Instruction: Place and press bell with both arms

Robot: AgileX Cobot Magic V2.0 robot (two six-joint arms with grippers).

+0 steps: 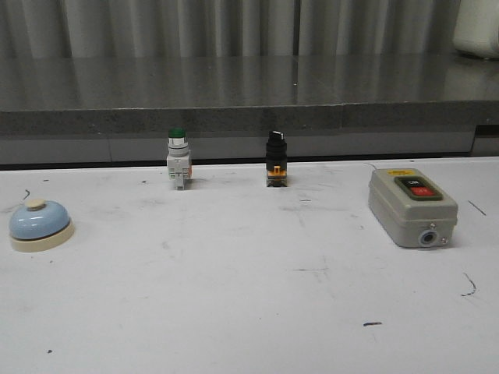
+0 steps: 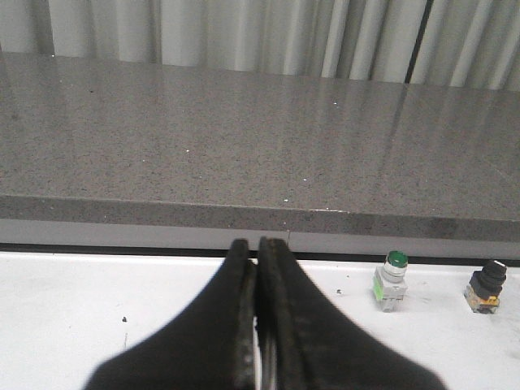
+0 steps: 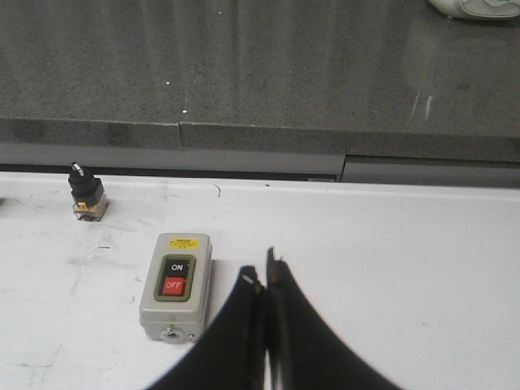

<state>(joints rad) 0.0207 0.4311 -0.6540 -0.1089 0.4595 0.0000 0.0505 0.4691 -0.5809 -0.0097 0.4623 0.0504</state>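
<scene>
The light-blue bell point(image 1: 39, 224) with cream base and cream button stands upright at the far left of the white table point(image 1: 249, 312), seen only in the front view. Neither gripper shows in the front view. My left gripper point(image 2: 257, 248) is shut and empty, held high above the table's front side; the bell is out of its view. My right gripper point(image 3: 264, 275) is shut and empty, held high and well back from the grey switch box point(image 3: 175, 286).
The grey switch box point(image 1: 412, 206) with ON and OFF buttons sits at the right. A green-capped push button point(image 1: 178, 158) and a black selector switch point(image 1: 275, 157) stand along the table's back edge, before a raised grey counter point(image 1: 249, 93). A white object point(image 1: 477, 27) rests far right on it.
</scene>
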